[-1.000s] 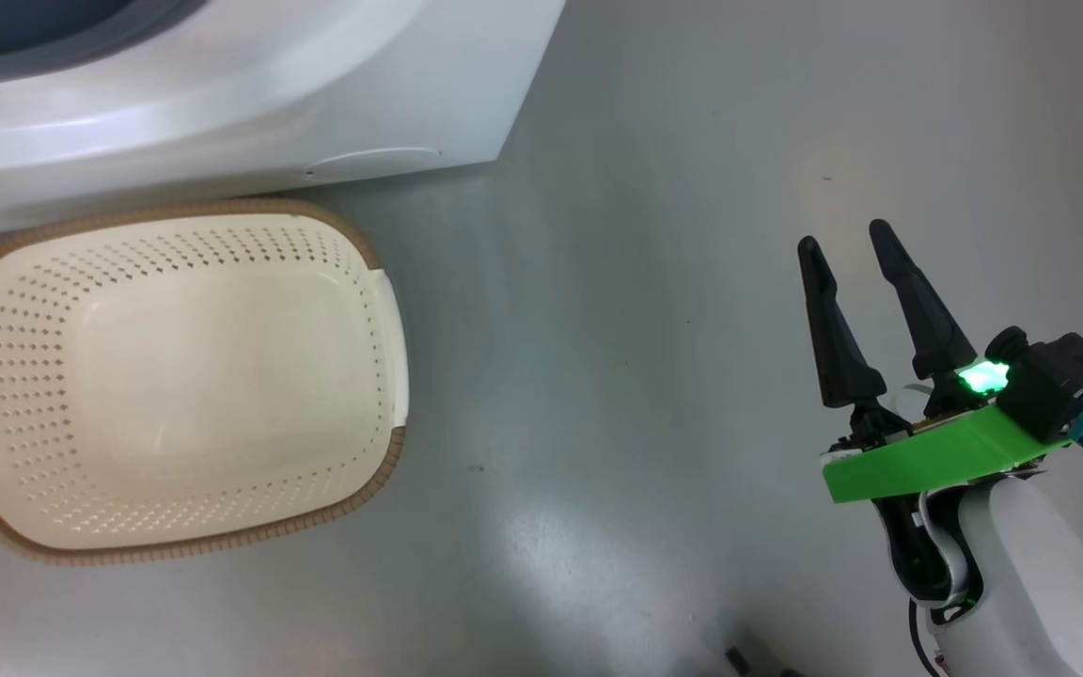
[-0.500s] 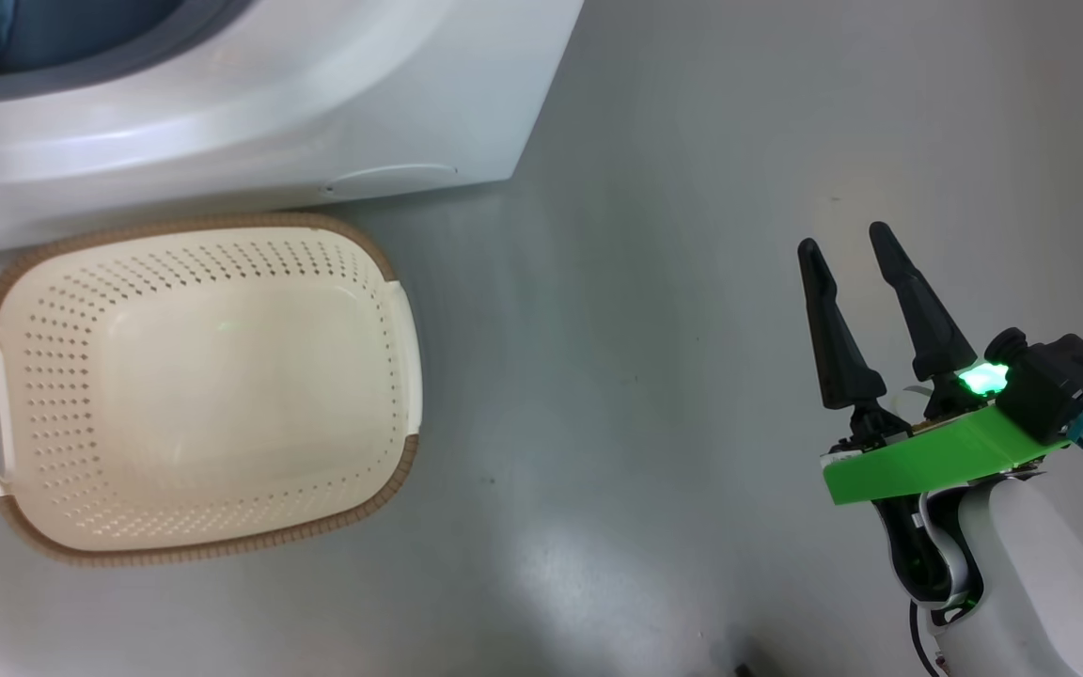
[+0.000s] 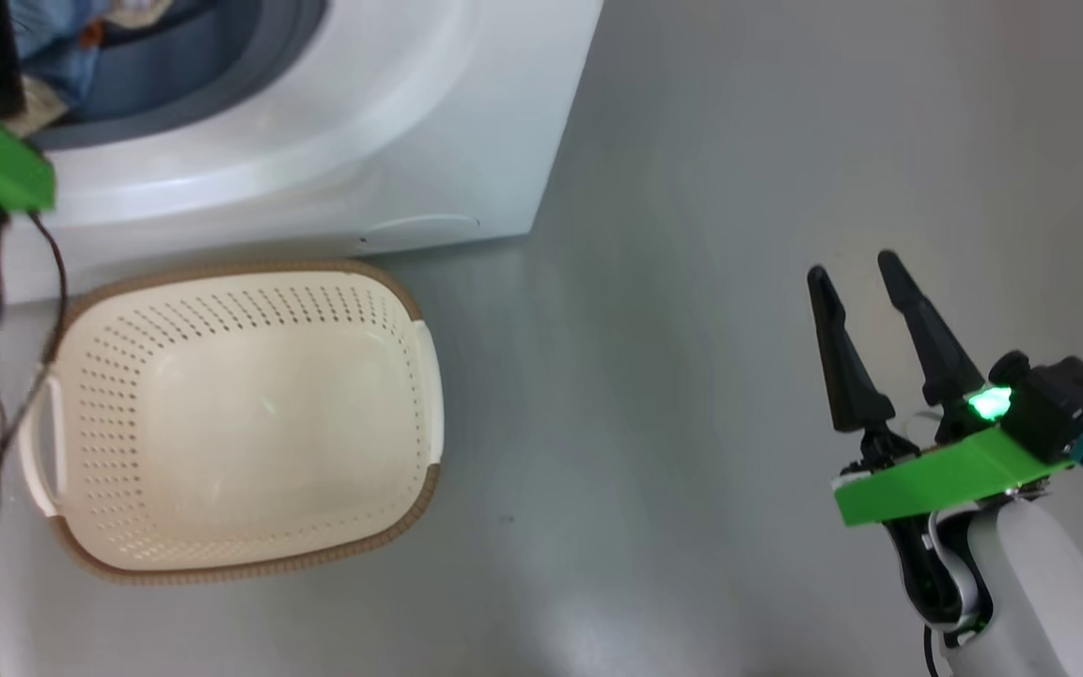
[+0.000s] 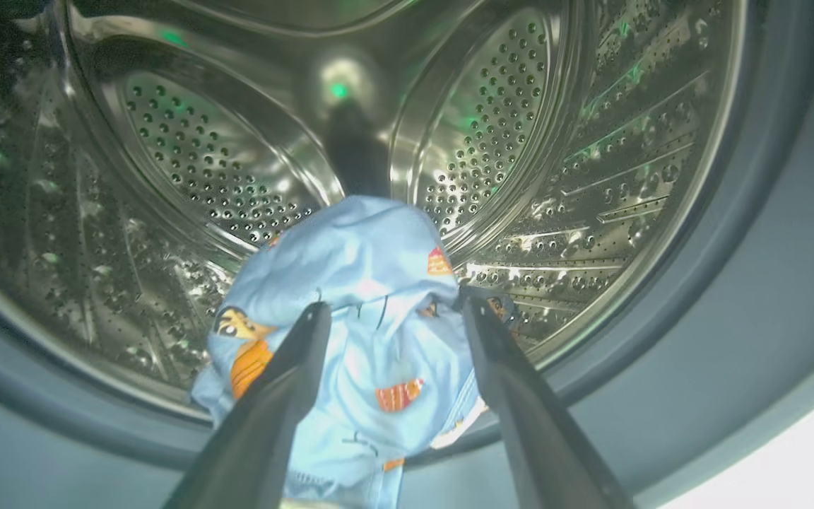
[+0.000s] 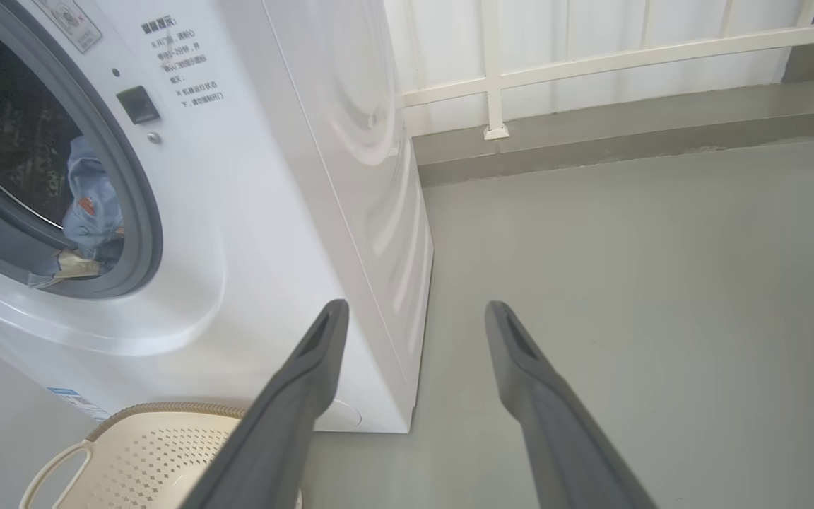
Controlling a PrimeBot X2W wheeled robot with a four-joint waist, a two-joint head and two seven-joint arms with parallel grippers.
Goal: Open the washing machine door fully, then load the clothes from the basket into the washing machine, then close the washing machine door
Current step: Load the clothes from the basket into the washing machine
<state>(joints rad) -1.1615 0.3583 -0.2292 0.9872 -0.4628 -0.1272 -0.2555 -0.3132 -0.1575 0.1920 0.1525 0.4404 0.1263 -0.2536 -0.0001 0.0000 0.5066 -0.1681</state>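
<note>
The washer stands on the grey floor, and its round hole is not covered. The left gripper points into the shiny drum. Its two dark fingers are spread apart, and the clothes sit bunched at the front of the drum, right at the finger tips. The clothes are light blue with little orange pictures. I cannot tell if the fingers touch them. From the right wrist view, the blue cloth shows low in the hole, by the grey seal, with a cream bit hanging over the lip. The basket sits on the floor just in front of the washer, close to its bottom edge, and you can see its cream bottom and the rows of small holes in its sides. The right gripper hangs over bare floor, well away from the basket and the washer. Its fingers are spread apart too, with nothing between them. A white rail runs along the wall behind the washer.
</note>
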